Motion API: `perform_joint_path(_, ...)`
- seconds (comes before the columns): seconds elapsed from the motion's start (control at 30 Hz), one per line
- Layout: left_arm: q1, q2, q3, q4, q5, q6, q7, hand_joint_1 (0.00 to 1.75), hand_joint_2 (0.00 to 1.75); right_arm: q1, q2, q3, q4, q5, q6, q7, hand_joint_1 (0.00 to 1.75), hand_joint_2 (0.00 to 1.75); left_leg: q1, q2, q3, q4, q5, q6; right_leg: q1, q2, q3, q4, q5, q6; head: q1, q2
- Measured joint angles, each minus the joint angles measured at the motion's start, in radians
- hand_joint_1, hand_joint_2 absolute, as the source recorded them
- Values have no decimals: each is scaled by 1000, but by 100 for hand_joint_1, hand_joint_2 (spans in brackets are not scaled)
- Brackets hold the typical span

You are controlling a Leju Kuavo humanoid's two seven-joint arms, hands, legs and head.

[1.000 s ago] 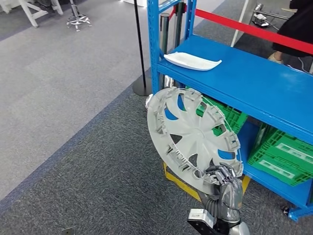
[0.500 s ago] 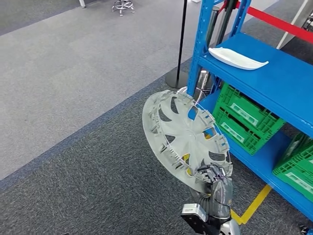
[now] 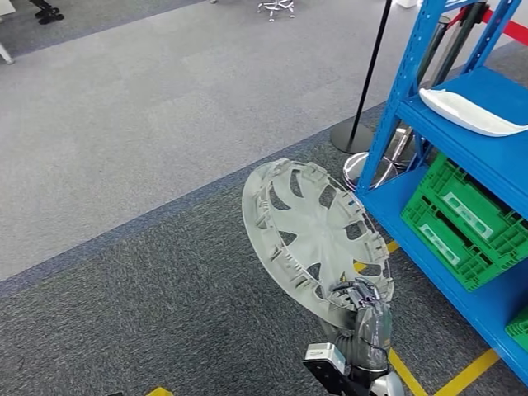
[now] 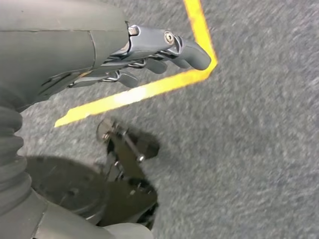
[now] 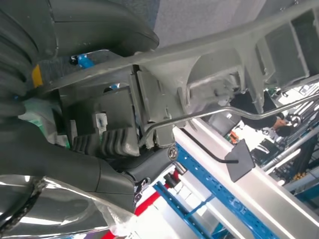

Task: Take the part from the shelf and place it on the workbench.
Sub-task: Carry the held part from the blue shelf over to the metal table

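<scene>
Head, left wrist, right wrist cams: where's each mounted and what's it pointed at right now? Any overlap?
Head view: high on the body, looking forward and down at grey carpet, the blue shelf and the wheel cover; the right hand shows, gripping the cover's rim.
Left wrist view: behind the left hand, which holds nothing, looking down at carpet and yellow floor tape.
Right wrist view: behind the right hand, close on the wheel cover, shelf rails beyond.
Shared: head and right wrist views both show the right hand gripping the wheel cover.

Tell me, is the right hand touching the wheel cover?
Touching. The head view shows the right hand gripping the wheel cover at its lower rim.
</scene>
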Motion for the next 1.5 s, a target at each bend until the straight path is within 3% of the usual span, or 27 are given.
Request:
perform_joint_path(0.07, 1, -2, 0, 0, -1, 0, 1, 0, 175, 1, 1, 0, 0, 0, 0, 2, 175, 175, -2, 47, -26, 51, -31, -11, -3, -26, 1, -4, 2, -7, -7, 0)
perform_joint_path(0.13, -3, -4, 0, 0, -1, 0, 1, 0, 175, 3, 1, -1, 0, 1, 0, 2, 175, 175, 1, 95, -86, 173, -89, -21, -1, -55, 1, -4, 1, -11, -14, 0)
perform_joint_path(0.2, -3, -6, 0, 0, -2, 0, 2, 0, 175, 5, 1, -2, 0, 1, 0, 2, 175, 175, 5, 105, -137, 276, -118, -25, 2, -86, 1, -4, -1, -14, -14, 0)
perform_joint_path(0.23, -2, -6, 0, 0, -2, 0, 2, 0, 175, 5, 1, -3, 0, 1, 0, 2, 175, 175, 5, 106, -141, 280, -106, -24, 3, -100, 2, -4, -2, -15, -14, 0)
perform_joint_path(0.3, -1, -6, 0, 0, -4, 1, 7, 0, 175, 5, 2, -3, 0, 1, 0, 2, 175, 175, 2, 121, -94, 181, -38, -13, 6, -124, 4, -4, -4, -16, -14, 0)
perform_joint_path(0.33, -2, -6, 0, 0, -7, 4, 11, 0, 175, 5, 2, -4, 0, 1, -1, 3, 175, 175, -5, 144, -59, 110, -9, -5, 7, -135, 6, -5, -5, -15, -14, 0)
perform_joint_path(0.4, -5, -7, 0, 0, -18, 12, 15, 0, 175, 10, 3, -5, -1, 4, -3, 4, 175, 175, -20, 184, -16, 15, 18, 12, 10, -156, 6, -5, -7, -11, -13, 0)
perform_joint_path(0.43, -5, -7, 0, 0, -23, 18, 14, 0, 175, 13, 3, -6, -3, 6, -3, 6, 175, 175, -25, 190, -13, 0, 16, 17, 11, -168, 7, -6, -8, -7, -13, 0)
perform_joint_path(0.5, -3, -8, 0, 0, -32, 26, 10, 0, 175, 20, 4, -8, -9, 10, -5, 11, 175, 175, -25, 169, -13, -13, 23, 26, 11, -187, 8, -7, -11, 1, -13, 0)
perform_joint_path(0.53, -2, -9, 0, -1, -34, 29, 8, 0, 175, 24, 4, -9, -13, 11, -5, 13, 175, 175, -22, 157, -9, -22, 29, 31, 10, -175, 6, -1, -19, 5, -13, 0)
perform_joint_path(0.57, -2, -9, 0, -1, -35, 31, 8, 0, 175, 28, 5, -11, -15, 12, -5, 15, 175, 175, -19, 145, -4, -31, 35, 37, 9, -149, -5, 25, -37, 8, -11, 0)
perform_joint_path(0.63, -4, -13, 0, -2, -36, 34, 7, 0, 175, 36, 5, -14, -17, 13, -5, 16, 175, 175, -15, 120, -2, -38, 44, 44, 7, -82, -57, 136, -93, 12, -6, 0)
perform_joint_path(0.7, -5, -18, -1, -2, -37, 34, 8, 0, 175, 42, 5, -17, -17, 14, -5, 16, 175, 175, -15, 94, -5, -35, 46, 46, 7, -57, -118, 253, -130, 16, -4, 0)
perform_joint_path(0.73, -5, -20, -1, -2, -37, 34, 8, 0, 175, 44, 5, -19, -17, 14, -5, 16, 175, 175, -14, 79, -5, -33, 45, 45, 6, -55, -130, 269, -122, 18, -4, 0)
perform_joint_path(0.77, -4, -22, 0, -2, -39, 34, 8, 0, 175, 46, 5, -20, -17, 15, -5, 17, 175, 175, -13, 64, -5, -30, 44, 44, 4, -53, -121, 243, -94, 20, -4, 0)
perform_joint_path(0.83, -4, -24, 0, -2, -44, 36, 8, 0, 175, 49, 5, -22, -17, 17, -5, 18, 175, 175, -9, 35, -7, -18, 39, 35, -4, -25, -64, 115, -25, 26, -4, 0)
perform_joint_path(0.87, -6, -24, -1, -2, -49, 37, 8, 0, 175, 50, 5, -23, -18, 20, -5, 18, 175, 175, -8, 21, -12, -7, 34, 29, -8, -4, -35, 57, -5, 27, -4, 0)
perform_joint_path(0.93, -7, -25, -1, -2, -58, 41, 8, 0, 175, 54, 5, -25, -21, 25, -5, 18, 175, 175, -7, -1, -26, 7, 32, 19, -10, 18, -12, 13, -1, 21, -3, 0)
perform_joint_path(1.0, -4, -25, -1, -2, -66, 45, 8, 0, 175, 56, 5, -28, -24, 29, -5, 17, 175, 175, -4, -14, -36, 12, 33, 11, -7, -3, -11, 12, 2, 10, -3, 0)
perform_joint_path(1.07, -1, -26, -1, -2, -73, 49, 9, 0, 175, 59, 7, -33, -26, 33, -5, 18, 175, 175, -5, 21, -50, 43, 12, 3, -8, -25, -9, 9, 4, -1, -6, 0)
perform_joint_path(1.13, -5, -28, -1, -3, -76, 50, 9, 0, 175, 65, 8, -38, -29, 36, -5, 18, 175, 175, -4, 79, -98, 149, -48, -7, -6, -52, -9, 8, 3, -9, -10, 0)
perform_joint_path(1.2, -8, -30, -1, -3, -76, 51, 9, 0, 175, 68, 8, -43, -31, 37, -5, 17, 175, 175, 1, 101, -157, 277, -101, -12, -3, -83, -10, 8, 1, -12, -11, 0)
perform_joint_path(1.23, -8, -31, -1, -3, -76, 51, 10, 0, 175, 68, 8, -44, -31, 37, -5, 17, 175, 175, 3, 104, -169, 305, -104, -12, -2, -98, -9, 8, -1, -13, -11, 0)
perform_joint_path(1.3, -6, -31, -1, -3, -79, 52, 10, 0, 175, 68, 8, -47, -31, 38, -5, 16, 175, 175, 4, 112, -134, 241, -56, -9, -1, -125, -6, 8, -4, -12, -11, 0)
perform_joint_path(1.37, -7, -31, -1, -3, -88, 53, 10, 0, 175, 68, 8, -48, -33, 50, -7, 14, 175, 175, -4, 152, -62, 99, 2, 1, 1, -148, -1, 9, -8, -8, -12, 0)
perform_joint_path(1.43, -11, -31, -3, -3, -101, 54, 11, 0, 175, 69, 8, -47, -38, 77, -8, 11, 175, 175, -15, 182, -27, 22, 19, 12, 4, -170, 1, 9, -12, 0, -12, 0)
perform_joint_path(1.5, -12, -30, -4, -3, -113, 55, 12, 0, 175, 69, 8, -45, -43, 105, -9, 10, 175, 175, -19, 167, -27, 11, 17, 21, 4, -192, 7, 4, -14, 11, -12, 0)
